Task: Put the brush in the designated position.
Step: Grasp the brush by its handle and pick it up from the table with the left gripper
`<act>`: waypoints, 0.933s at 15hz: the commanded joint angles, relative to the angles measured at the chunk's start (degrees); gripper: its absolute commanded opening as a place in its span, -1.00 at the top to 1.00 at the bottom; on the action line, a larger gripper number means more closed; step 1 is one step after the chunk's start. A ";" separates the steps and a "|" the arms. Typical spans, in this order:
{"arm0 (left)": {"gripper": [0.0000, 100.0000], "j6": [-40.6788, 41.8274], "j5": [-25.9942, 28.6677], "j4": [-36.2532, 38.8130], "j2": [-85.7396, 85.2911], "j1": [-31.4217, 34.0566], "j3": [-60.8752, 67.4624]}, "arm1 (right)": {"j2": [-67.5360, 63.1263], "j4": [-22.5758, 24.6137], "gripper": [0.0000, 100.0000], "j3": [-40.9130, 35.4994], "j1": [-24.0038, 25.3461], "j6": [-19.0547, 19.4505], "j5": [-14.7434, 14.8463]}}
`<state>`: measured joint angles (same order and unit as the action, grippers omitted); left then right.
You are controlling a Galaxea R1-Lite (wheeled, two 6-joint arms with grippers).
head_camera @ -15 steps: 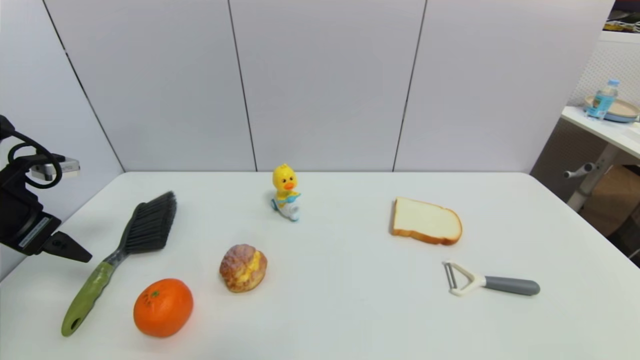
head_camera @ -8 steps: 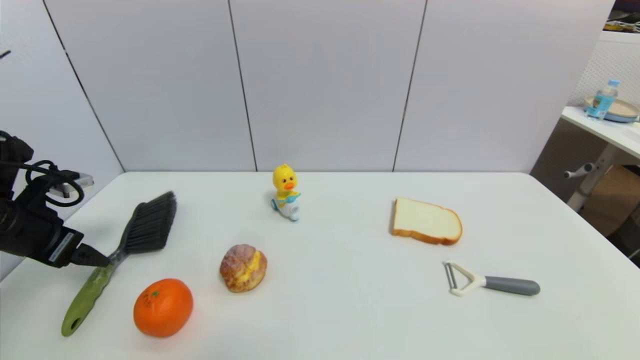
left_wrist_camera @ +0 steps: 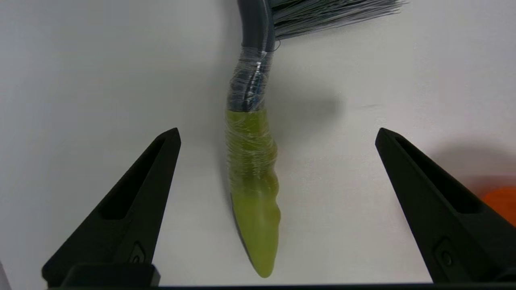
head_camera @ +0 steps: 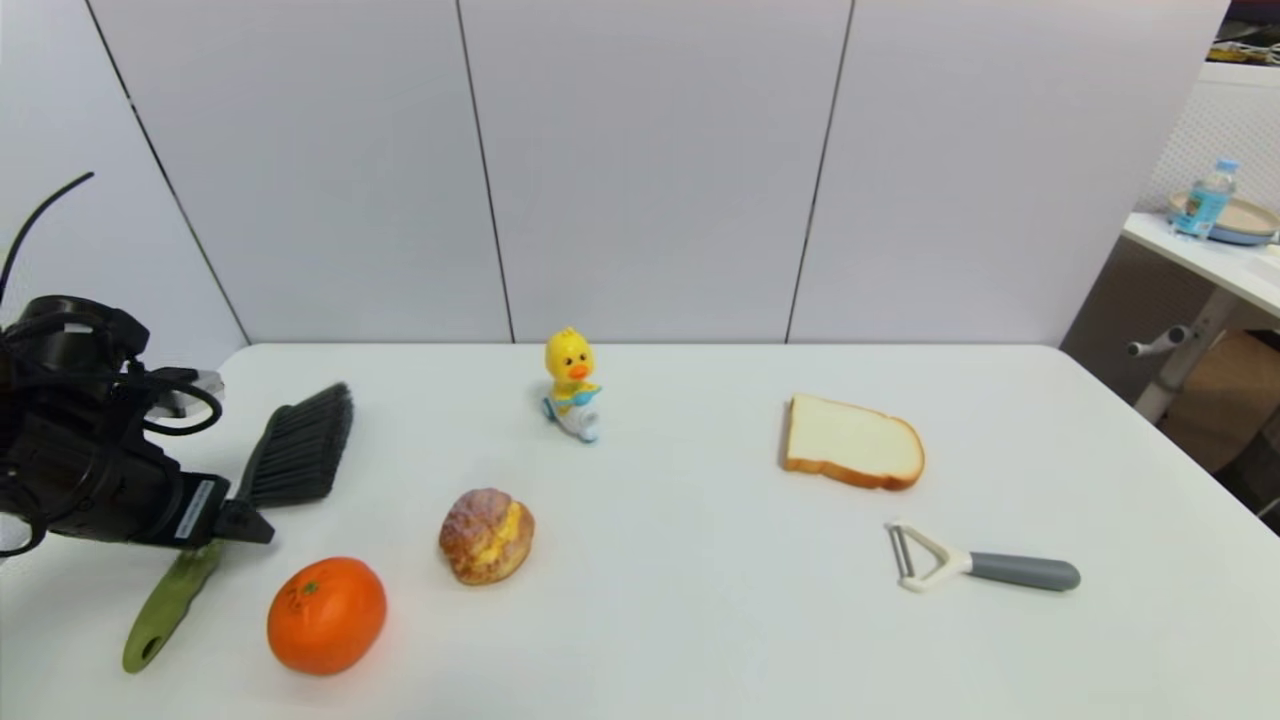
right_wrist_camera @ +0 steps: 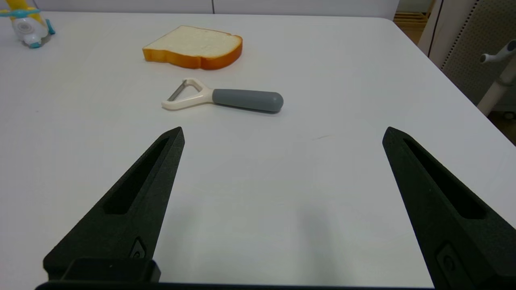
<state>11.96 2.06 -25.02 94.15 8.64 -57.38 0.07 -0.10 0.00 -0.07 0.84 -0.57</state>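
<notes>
One white table (head_camera: pixel 700 620). One brush (head_camera: pixel 300 450) lying at its left side, green handle between the spread fingers of the left gripper (left_wrist_camera: pixel 278 137), untouched. One bread slice (head_camera: pixel 850 442), one orange (head_camera: pixel 326 614), one puff pastry (head_camera: pixel 486 535), one peeler (head_camera: pixel 980 568), one duck toy (head_camera: pixel 571 385). Right gripper (right_wrist_camera: pixel 282 135) spread wide, near the peeler.

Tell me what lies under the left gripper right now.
Under the open left gripper lies the brush, its olive-green handle between the two fingers and untouched, flat on the white table. In the head view the gripper body covers the upper handle; only its holed end shows.
</notes>
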 commanded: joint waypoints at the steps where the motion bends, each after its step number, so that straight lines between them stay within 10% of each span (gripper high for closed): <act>1: -1.00 -2.03 -0.30 -0.12 0.16 -1.26 0.08 | -0.07 0.01 -1.00 -0.09 -0.01 0.04 -0.04; 14: -1.00 -0.27 2.77 0.67 3.76 5.51 -1.07 | -0.07 0.01 -1.00 -0.09 -0.01 0.04 -0.04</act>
<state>11.33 4.82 -24.17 97.07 13.62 -58.30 0.07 -0.10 0.00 -0.07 0.84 -0.57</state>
